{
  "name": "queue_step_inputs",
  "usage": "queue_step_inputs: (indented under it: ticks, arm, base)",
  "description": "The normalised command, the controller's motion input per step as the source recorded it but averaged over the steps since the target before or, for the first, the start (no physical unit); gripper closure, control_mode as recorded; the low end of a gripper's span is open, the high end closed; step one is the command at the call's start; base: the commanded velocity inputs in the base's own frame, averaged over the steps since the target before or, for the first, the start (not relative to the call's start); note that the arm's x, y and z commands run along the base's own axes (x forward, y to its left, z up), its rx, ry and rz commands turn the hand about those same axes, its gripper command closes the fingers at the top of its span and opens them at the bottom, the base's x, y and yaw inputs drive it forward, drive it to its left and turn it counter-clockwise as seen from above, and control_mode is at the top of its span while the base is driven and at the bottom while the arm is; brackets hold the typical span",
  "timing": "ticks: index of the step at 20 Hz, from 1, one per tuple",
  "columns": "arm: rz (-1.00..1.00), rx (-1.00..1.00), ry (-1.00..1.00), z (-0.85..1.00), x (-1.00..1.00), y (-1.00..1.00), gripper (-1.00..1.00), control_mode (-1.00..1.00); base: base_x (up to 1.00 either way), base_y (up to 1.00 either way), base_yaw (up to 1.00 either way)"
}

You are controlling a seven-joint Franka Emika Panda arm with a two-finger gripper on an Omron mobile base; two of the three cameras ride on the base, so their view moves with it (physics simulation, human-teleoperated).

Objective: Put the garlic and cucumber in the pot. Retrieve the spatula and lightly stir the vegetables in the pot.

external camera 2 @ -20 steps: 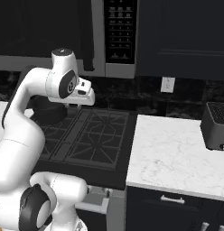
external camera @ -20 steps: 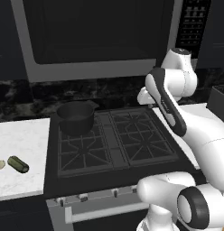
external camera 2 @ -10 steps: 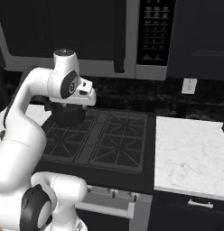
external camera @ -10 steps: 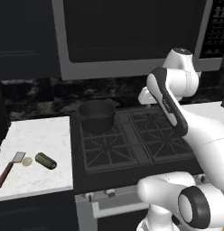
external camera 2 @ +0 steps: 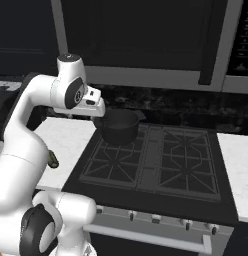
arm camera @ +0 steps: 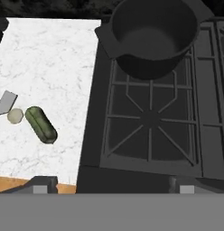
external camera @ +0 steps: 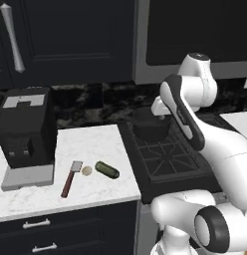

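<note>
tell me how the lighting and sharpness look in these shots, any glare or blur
Left base view: flat even light, no glare; the cucumber and spatula read crisp on the bright counter. Right base view: dim, the dark pot barely separates from the stove. Hand view: sharp, no motion blur, pot interior shadowed.

Pot (external camera: 151, 125) sits on the stove (external camera: 170, 159), rear-left burner. Counter (external camera: 61, 169) lies at the stove's 9 o'clock. On it: spatula (external camera: 69, 179), garlic (external camera: 86, 171), cucumber (external camera: 107, 170), in a row running left to right. Garlic is just beside the spatula's blade and the cucumber's end. From the cucumber, the pot is at 1 o'clock. Boxy appliance (external camera: 25, 134) stands at the spatula's 10 o'clock, against the backsplash.
</note>
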Motion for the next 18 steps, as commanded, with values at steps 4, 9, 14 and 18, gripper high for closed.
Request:
queue_step_inputs:
  ticks: [4, 9, 14, 18]
  arm:
    - [0.00, 0.00, 0.00, 0.00, 0.00, 0.00, -1.00, 1.00]
    - [0.00, 0.00, 0.00, 0.00, 0.00, 0.00, -1.00, 1.00]
    - [0.00, 0.00, 0.00, 0.00, 0.08, 0.09, -1.00, -1.00]
    - [0.10, -0.09, 0.00, -0.16, -0.01, 0.65, -1.00, -1.00]
  base:
    - [0.02, 0.42, 0.00]
    - [0.49, 0.30, 0.00]
    - [0.61, 0.26, 0.00]
    - [0.00, 0.00, 0.00]
